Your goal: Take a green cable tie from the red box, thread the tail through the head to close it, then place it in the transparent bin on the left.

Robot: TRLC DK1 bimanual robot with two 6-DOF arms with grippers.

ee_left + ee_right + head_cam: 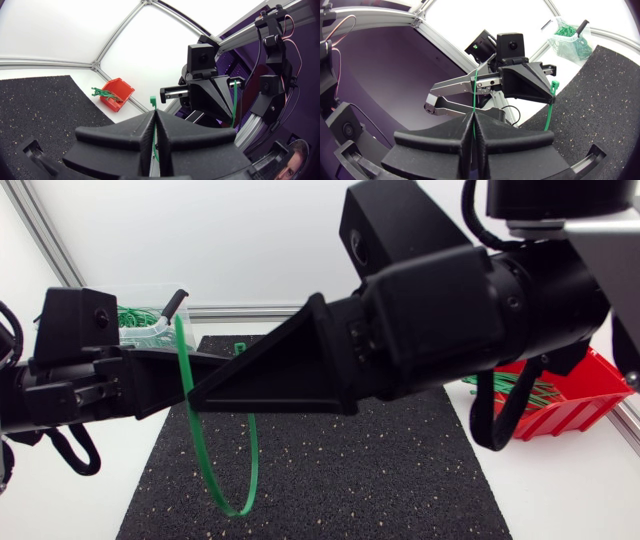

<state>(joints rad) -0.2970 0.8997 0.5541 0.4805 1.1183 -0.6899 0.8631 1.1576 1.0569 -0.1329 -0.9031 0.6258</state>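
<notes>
Both grippers raised over the black mat (350,480), their tips facing and close together. Left gripper (154,116): jaws pressed nearly together, clamping the green cable tie (237,511) just below its head (553,86), which pokes out past the fingertips. Right gripper (472,117): jaws likewise narrow, pinching the tail, whose free end sticks up beyond them. The right arm reaches past the table's middle to meet the left arm. Between the 2 grips the tie hangs as an open loop above the mat. Red box (570,400) lies under the right arm; transparent bin (140,320) sits behind the left gripper.
</notes>
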